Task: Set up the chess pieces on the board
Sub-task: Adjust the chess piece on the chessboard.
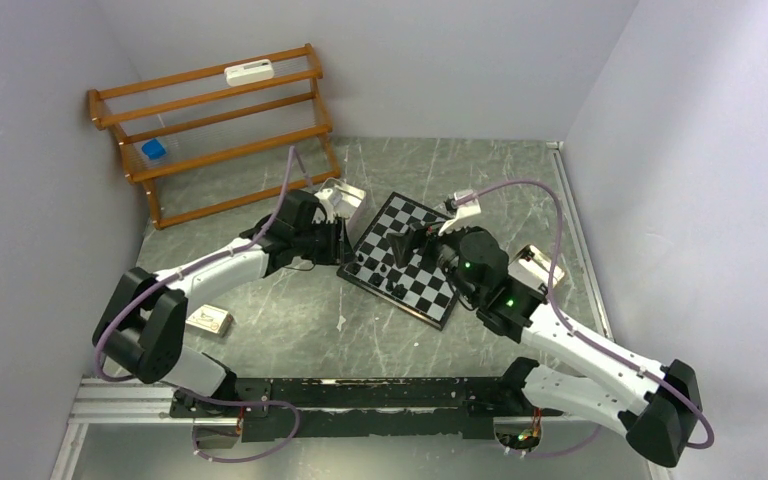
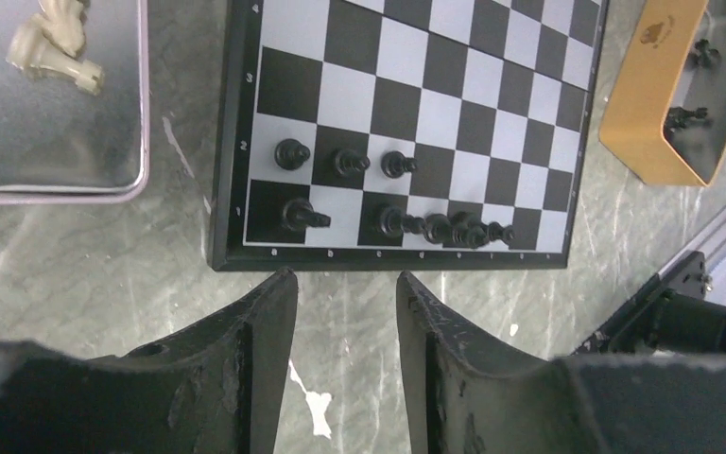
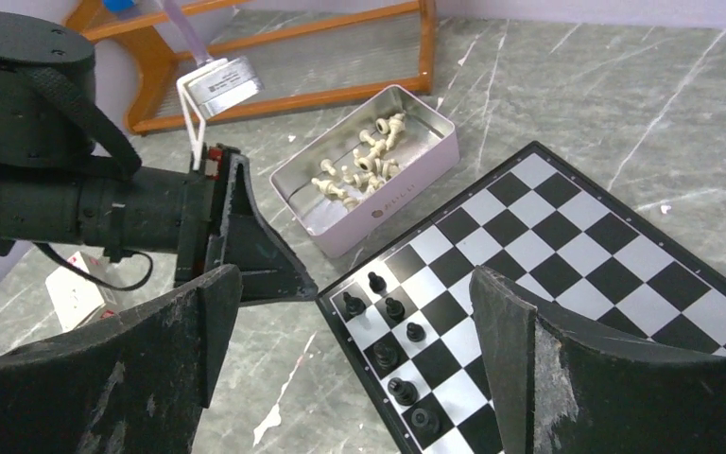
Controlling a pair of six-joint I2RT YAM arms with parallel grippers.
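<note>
Though tiny, numerals along board (image 2: 230, 142).

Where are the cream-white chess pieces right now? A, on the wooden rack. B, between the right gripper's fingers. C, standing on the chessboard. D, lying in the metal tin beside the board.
D: the cream-white pieces lie jumbled in the metal tin next to the board, where only black pieces show.
</note>
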